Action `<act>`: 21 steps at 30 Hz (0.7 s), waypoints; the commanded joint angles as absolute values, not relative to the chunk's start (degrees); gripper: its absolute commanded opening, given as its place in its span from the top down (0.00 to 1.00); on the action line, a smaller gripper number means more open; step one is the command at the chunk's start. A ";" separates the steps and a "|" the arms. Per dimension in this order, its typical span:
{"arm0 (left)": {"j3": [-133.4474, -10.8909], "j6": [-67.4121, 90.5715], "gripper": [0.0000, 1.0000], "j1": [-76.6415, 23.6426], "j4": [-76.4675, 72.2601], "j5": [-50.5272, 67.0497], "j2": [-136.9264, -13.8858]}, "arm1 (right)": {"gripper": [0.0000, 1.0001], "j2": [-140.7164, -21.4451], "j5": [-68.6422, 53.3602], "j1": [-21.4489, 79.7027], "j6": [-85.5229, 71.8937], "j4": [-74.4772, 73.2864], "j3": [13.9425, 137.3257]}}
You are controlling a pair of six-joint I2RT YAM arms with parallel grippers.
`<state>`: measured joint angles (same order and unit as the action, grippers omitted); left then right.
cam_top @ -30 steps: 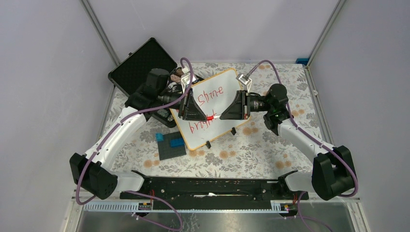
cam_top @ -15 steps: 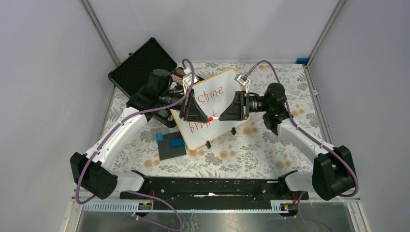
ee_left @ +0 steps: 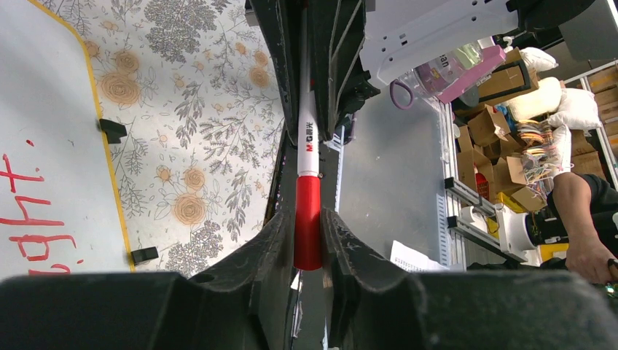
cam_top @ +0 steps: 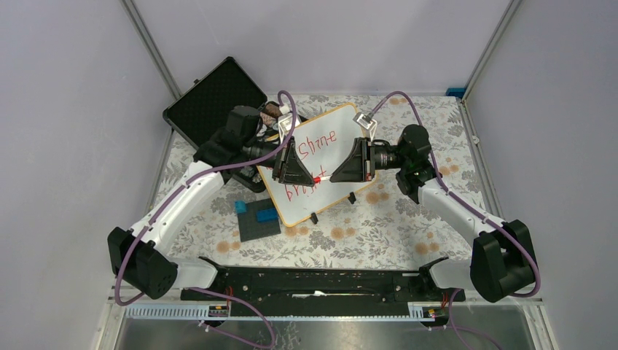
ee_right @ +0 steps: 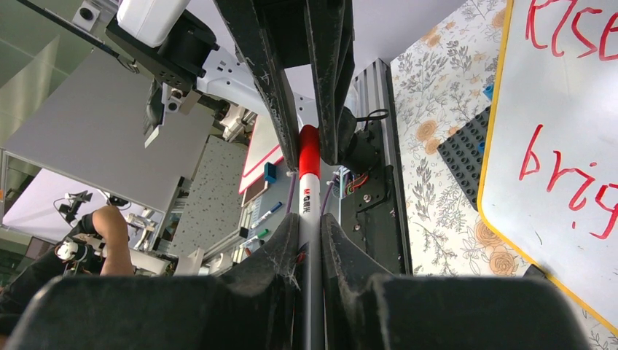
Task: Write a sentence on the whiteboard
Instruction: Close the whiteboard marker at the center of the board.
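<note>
The whiteboard [cam_top: 329, 195] lies tilted on the floral table, tan-framed, with the red sentence [cam_top: 318, 143] in two lines. It shows in the left wrist view [ee_left: 51, 109] and the right wrist view [ee_right: 561, 109], where "rise" and "brig" are legible. Both grippers meet tip to tip above it. My left gripper [cam_top: 314, 177] is shut on the marker's red cap [ee_left: 307, 219]. My right gripper [cam_top: 334, 176] is shut on the marker's white barrel [ee_right: 309, 211]. The cap [ee_right: 309, 152] sits against the barrel end.
An open black case [cam_top: 215, 95] lies at the back left. A dark grey plate with blue blocks [cam_top: 260, 217] sits left of the board's near corner. Small items [cam_top: 270, 111] lie by the left arm.
My left gripper has moved right toward the right gripper. The gap between the two has closed and less of the red cap shows between them.
</note>
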<state>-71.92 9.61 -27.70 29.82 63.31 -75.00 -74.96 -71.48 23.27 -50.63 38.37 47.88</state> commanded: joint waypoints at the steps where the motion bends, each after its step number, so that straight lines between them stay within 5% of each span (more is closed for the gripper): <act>1: -73.05 9.84 0.79 -27.94 27.28 63.37 -75.47 | 1.00 -74.15 -71.59 23.90 -48.25 37.52 50.54; 10: -76.37 8.64 1.00 -29.02 27.33 63.35 -77.29 | 1.00 -74.80 -71.10 25.21 -46.41 35.97 50.54; 21: -80.60 7.82 1.00 -30.46 27.36 62.23 -80.71 | 1.00 -76.38 -70.76 29.01 -47.81 38.40 50.63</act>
<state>-76.23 8.84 -28.25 35.48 63.40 -78.94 -75.44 -70.85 23.59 -47.68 35.64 48.45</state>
